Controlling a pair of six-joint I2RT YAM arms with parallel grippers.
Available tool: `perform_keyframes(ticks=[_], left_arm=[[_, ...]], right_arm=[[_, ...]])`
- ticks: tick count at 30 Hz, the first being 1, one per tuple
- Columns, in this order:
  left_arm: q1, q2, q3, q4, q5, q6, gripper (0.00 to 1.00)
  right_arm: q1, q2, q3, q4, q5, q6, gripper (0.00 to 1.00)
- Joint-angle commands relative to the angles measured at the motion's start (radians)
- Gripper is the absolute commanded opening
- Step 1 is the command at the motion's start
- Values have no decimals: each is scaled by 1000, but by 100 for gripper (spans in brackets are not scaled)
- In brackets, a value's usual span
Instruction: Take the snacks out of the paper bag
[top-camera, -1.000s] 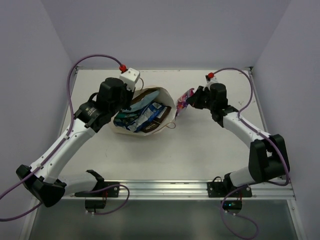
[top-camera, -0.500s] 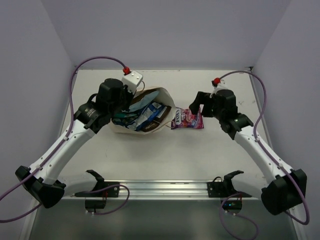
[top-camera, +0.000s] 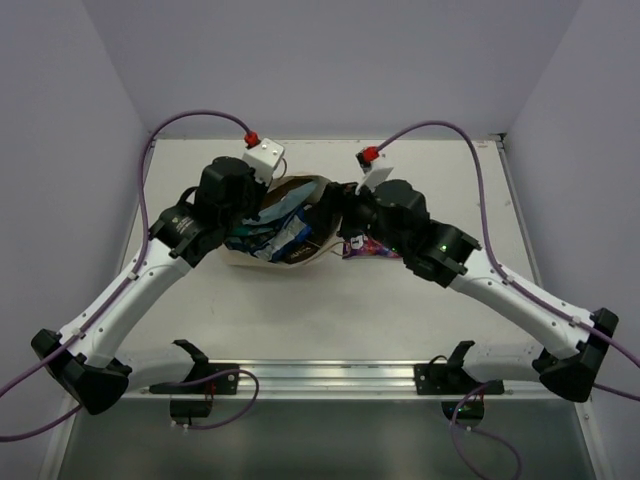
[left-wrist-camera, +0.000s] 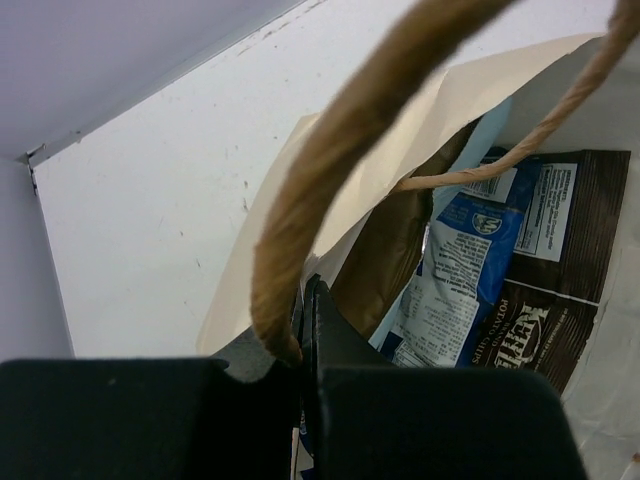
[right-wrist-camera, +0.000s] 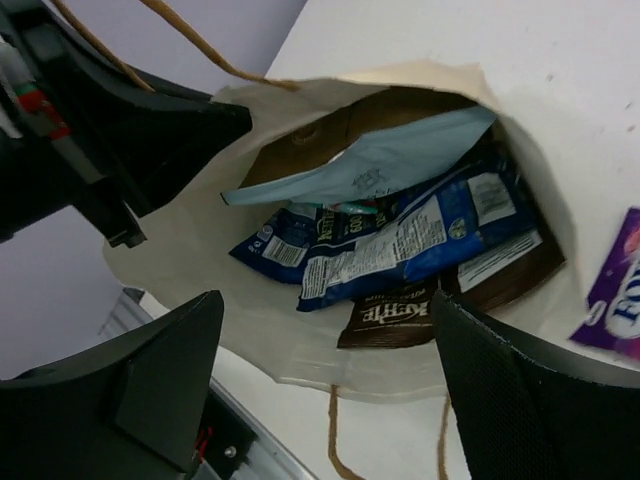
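Observation:
The cream paper bag (top-camera: 300, 262) stands upright with its mouth facing up. Blue-and-white snacks (top-camera: 287, 224) fill it. My left gripper (top-camera: 248, 222) is at the bag's left rim, shut on the string handle (left-wrist-camera: 330, 170) where it meets the paper (left-wrist-camera: 490, 85). My right gripper (right-wrist-camera: 328, 300) hangs open just before the bag's mouth (right-wrist-camera: 200, 270), holding nothing. Between its fingers I see a blue-and-white packet (right-wrist-camera: 420, 240), a brown packet (right-wrist-camera: 395, 315) and a pale teal one (right-wrist-camera: 390, 160). A magenta-purple packet (top-camera: 372, 249) lies on the table right of the bag.
The bag's second string handle (right-wrist-camera: 335, 440) hangs out from the rim above the white table (top-camera: 330, 310). The right forearm (top-camera: 500, 290) stretches across the table's right half. Purple cables loop over both arms. Walls close in the back and sides.
My right gripper opened and let the magenta-purple packet drop on the table right of the bag, then swung left back to the bag's mouth. The left gripper kept its hold.

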Motion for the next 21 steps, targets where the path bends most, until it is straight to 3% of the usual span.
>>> perform_keyframes(ticks=[1, 7, 9, 14, 21], left_arm=[[-6, -23, 38, -11, -83, -30, 0], [-7, -41, 47, 10, -67, -22, 0], [-7, -46, 47, 19, -64, -18, 0], [-7, -40, 51, 36, -34, -22, 0], [-10, -36, 33, 43, -28, -42, 0]], right_arm=[[42, 73, 49, 30, 97, 205, 88], [81, 220, 134, 42, 134, 392, 88], [85, 267, 173, 8, 169, 476, 99], [85, 369, 240, -1, 255, 554, 99], [85, 489, 323, -38, 246, 592, 96]])
